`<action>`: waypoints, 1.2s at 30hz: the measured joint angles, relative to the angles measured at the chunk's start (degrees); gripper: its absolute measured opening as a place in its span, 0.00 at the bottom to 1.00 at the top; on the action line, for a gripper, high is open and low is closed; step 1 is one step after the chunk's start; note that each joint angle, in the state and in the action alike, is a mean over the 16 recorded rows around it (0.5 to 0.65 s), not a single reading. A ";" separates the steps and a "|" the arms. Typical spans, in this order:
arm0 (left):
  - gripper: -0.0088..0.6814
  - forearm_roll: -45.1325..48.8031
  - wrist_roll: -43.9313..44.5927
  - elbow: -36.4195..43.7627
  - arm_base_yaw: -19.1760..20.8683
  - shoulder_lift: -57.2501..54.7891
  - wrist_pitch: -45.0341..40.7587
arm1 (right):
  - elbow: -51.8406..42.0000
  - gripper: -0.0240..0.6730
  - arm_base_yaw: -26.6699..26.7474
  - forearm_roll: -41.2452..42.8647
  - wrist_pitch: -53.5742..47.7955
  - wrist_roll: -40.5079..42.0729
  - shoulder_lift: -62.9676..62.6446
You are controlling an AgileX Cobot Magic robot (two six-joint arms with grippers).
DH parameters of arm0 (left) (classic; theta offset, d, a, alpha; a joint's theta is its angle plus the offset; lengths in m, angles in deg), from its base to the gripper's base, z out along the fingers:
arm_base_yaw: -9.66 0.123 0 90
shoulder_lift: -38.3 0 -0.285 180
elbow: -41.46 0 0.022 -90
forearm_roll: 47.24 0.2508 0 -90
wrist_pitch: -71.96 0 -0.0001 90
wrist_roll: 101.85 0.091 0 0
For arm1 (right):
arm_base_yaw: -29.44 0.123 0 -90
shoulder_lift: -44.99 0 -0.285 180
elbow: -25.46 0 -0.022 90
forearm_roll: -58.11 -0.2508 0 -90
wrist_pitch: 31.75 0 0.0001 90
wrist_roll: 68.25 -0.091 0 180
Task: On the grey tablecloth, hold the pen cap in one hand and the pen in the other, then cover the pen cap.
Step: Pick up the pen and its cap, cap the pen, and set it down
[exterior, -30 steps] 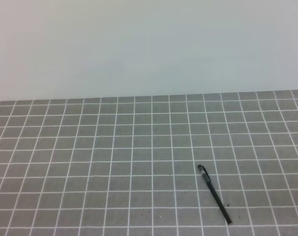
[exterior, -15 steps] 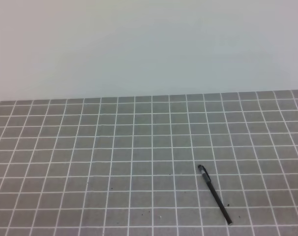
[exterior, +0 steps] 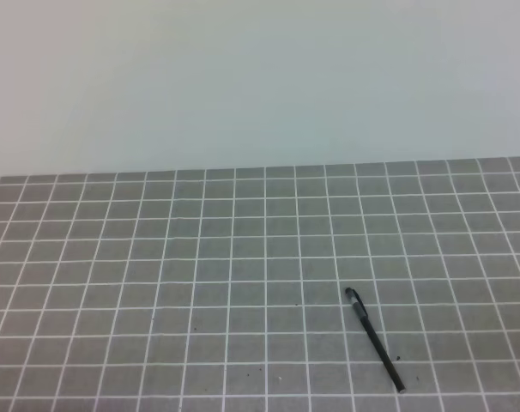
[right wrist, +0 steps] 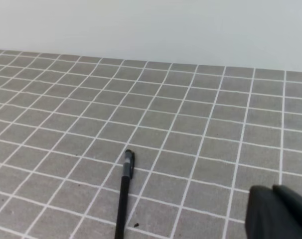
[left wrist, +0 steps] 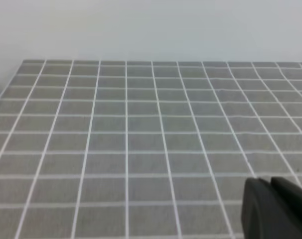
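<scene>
The pen (exterior: 376, 342) lies alone on the grey tablecloth (exterior: 157, 257), at the front right, slanting from upper left to lower right. The pen cap (exterior: 353, 299) with its clip sits on the pen's far end. In the right wrist view the pen (right wrist: 122, 199) lies left of centre with the pen cap (right wrist: 128, 162) at its far end. My right gripper (right wrist: 273, 190) shows as dark fingers pressed together at the lower right, well away from the pen. My left gripper (left wrist: 270, 182) looks the same over bare tablecloth (left wrist: 116, 124). Neither gripper shows in the exterior high view.
A plain pale wall (exterior: 260, 77) rises behind the cloth's far edge. A few dark specks (exterior: 397, 358) lie near the pen. The cloth's left edge (left wrist: 6, 84) shows in the left wrist view.
A dark piece at the bottom left corner of the exterior high view has left the picture. The pen has not moved.
</scene>
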 joint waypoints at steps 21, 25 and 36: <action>0.01 -2.40 2.19 0.53 0.99 0.14 -0.96 | -0.01 0.05 0.00 -0.15 -0.26 -0.12 0.04; 0.01 -2.40 2.19 0.53 0.99 0.14 -0.94 | -0.01 0.05 0.00 -0.15 -0.40 -0.16 -0.40; 0.01 -2.40 2.79 0.53 0.99 0.14 -0.83 | -2.26 0.05 -6.63 -2.13 -4.72 0.73 -9.30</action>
